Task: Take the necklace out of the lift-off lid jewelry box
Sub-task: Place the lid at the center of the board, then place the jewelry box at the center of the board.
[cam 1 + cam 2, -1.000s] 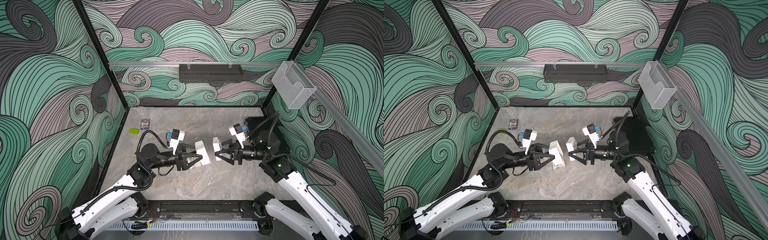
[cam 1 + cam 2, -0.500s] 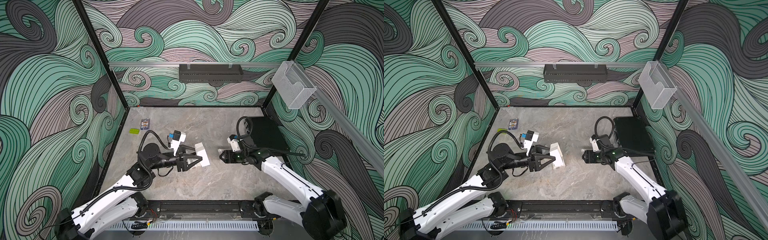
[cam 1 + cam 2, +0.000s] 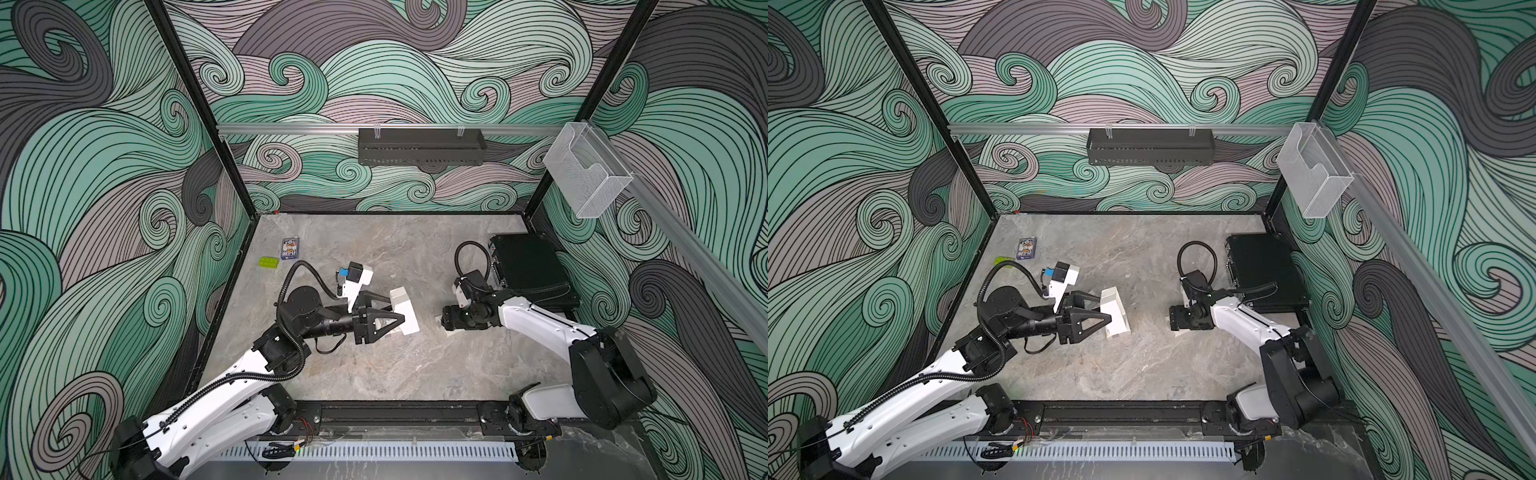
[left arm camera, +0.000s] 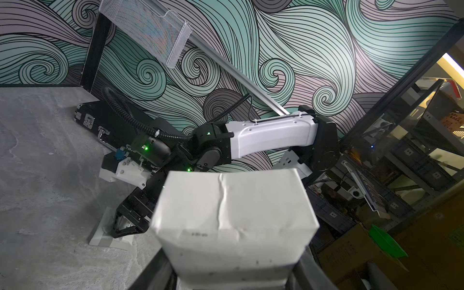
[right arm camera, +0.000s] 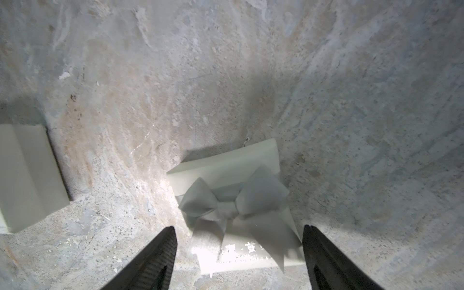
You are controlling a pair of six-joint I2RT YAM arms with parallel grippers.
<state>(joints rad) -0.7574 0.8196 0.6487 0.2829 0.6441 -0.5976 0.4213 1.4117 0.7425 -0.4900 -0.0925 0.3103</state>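
While the left tool (image 3: 392,309) clamps the white jewelry box (image 4: 233,221) between its fingers and holds it tilted, the right tool (image 5: 239,227) stands with its jaws spread wide, gripping nothing. Directly under the right tool, framed by its two fingers (image 5: 160,251), the lid (image 5: 226,170) with its bow (image 5: 236,200) lies flat on the counter (image 3: 374,374). The necklace cannot be seen, because the box's inside faces away from every camera.
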